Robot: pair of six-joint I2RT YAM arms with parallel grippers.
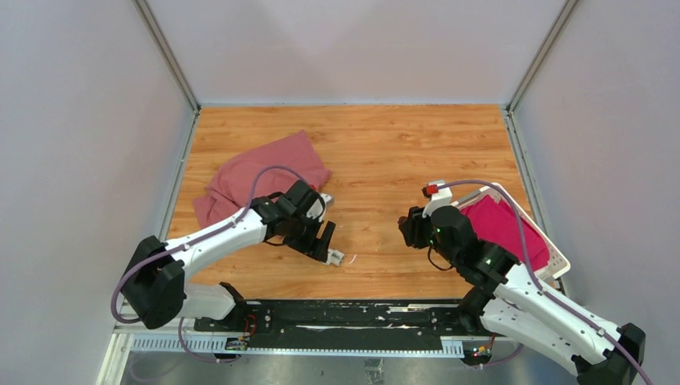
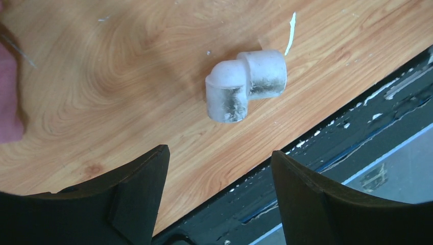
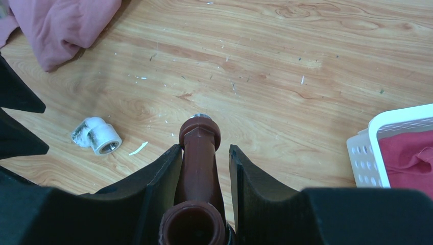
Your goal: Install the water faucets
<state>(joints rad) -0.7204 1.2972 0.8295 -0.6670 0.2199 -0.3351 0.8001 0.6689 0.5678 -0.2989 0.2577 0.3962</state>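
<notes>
Since my right gripper is clamped on the brown tap, silvery end fwd, and my left gripper gapes empty just below the white elbow fitting mid-frame, I'd worry: one-sided contact could skid it off the table edge.

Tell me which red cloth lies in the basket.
The brighter red cloth at right, inside the white basket; the paler pink cloth lies loose on the table at left.

dark reddish-brown tap in right end effector; scuffed white elbow fitting flat on tabletop
</notes>
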